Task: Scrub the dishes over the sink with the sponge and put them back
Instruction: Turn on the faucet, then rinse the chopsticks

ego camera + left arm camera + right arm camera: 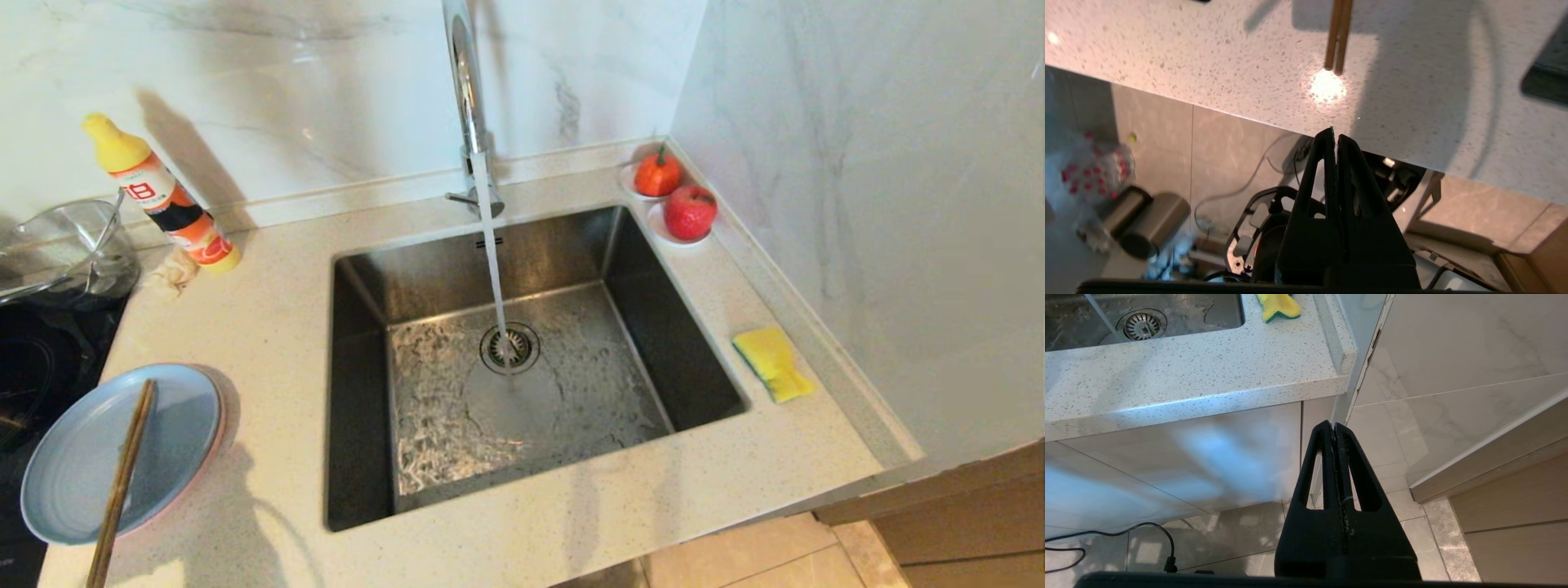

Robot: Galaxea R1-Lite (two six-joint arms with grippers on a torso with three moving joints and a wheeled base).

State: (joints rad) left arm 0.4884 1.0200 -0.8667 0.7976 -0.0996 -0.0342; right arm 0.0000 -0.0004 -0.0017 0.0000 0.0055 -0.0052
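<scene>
A light blue plate (90, 465) lies on the counter left of the sink (359, 392), stacked on a pink plate whose rim (214, 445) just shows. Brown chopsticks (122, 482) rest across the blue plate; their tips (1337, 36) show in the left wrist view. The yellow sponge (773, 363) lies on the counter right of the sink; it shows again as the sponge (1278, 305) in the right wrist view. My left gripper (1335, 132) is shut and empty at the counter's front edge. My right gripper (1333, 426) is shut, above counter height in front of the counter. Neither shows in the head view.
Water runs from the chrome faucet (467, 98) onto the drain strainer (509, 348). A detergent bottle (159, 196) and a glass bowl (65, 249) stand at the back left, beside a black cooktop (33, 359). Two saucers with red fruit (690, 212) sit at the back right corner.
</scene>
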